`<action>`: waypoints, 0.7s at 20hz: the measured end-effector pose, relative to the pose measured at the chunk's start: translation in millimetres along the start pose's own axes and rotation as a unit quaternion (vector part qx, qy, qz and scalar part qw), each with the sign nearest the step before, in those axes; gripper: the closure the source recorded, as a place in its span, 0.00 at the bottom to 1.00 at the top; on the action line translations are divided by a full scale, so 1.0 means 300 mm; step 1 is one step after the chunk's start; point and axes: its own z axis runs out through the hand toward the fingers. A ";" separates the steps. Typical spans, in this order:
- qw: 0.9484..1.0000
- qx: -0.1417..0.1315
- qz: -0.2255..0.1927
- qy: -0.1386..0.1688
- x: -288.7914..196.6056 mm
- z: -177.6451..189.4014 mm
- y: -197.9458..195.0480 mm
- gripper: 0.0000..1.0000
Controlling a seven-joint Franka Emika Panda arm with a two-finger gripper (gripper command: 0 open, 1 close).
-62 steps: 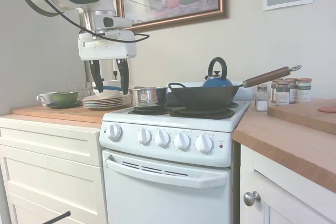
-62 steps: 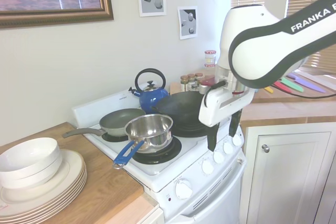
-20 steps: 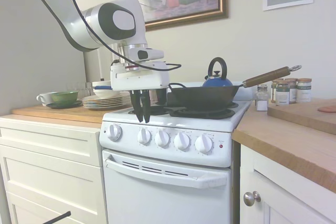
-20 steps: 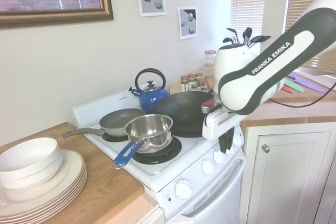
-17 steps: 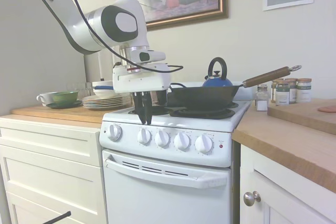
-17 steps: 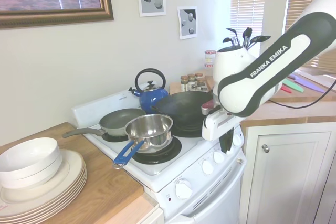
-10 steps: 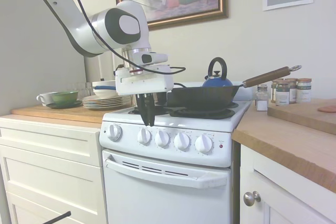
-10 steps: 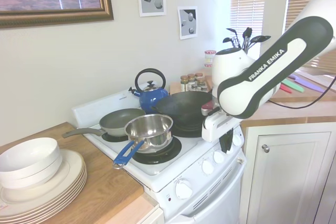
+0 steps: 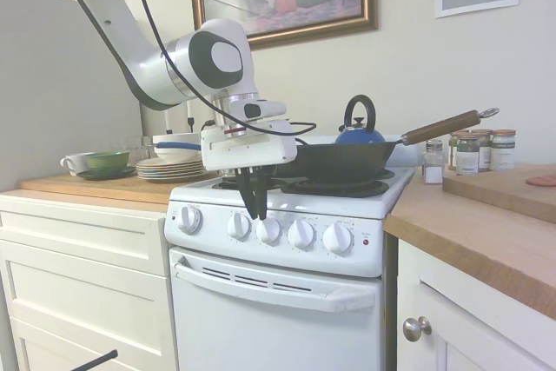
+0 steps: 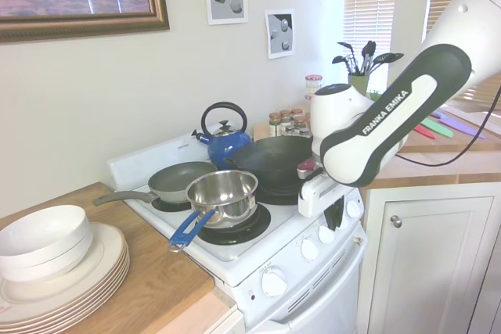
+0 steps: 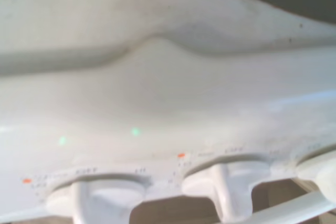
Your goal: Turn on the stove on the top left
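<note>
White Franka arm reaches in over the front edge of the stove (image 9: 287, 301), gripper (image 9: 257, 211) pointing straight down w/ both fingers (image 9: 252, 195) pressed together, clenched on nothing. The narrow closed tip looks set for poking at or nudging a knob rather than wrapping round one; that is a judgement, not something shown.

The stove stands between two wooden benches, left bench (image 9: 95, 187) carrying a stack of plates (image 9: 169, 167), right bench (image 9: 486, 232) w/ spice jars (image 9: 473, 152) at the back. All four burners are occupied: steel saucepan (image 10: 223, 193) w/ blue handle front left, grey frying pan (image 10: 176, 180) back left, black wok (image 9: 339, 161) front right, blue kettle (image 9: 359, 130) behind it. Cookware sits over the coils as if staged for cooking, handles turned outward.

Five white knobs line the front panel. In the first exterior view the fingertips hang just above the panel, between the second knob (image 9: 238, 225) and the third knob (image 9: 268, 229), apart from both. Far-left knob (image 9: 188, 219) is well off to the side. Wrist view, blurry, shows two knobs (image 11: 220, 190) from above w/ orange marks near them, print illegible. Which knob runs the top-left burner can't be read; no knob is touched yet, so the task appears not yet begun.
</note>
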 end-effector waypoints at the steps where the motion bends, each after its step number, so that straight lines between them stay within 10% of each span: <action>1: 1.000 0.000 0.000 0.001 0.004 0.001 -0.003 1.00; 14: 1.000 -0.002 0.009 0.003 0.066 0.055 -0.017 1.00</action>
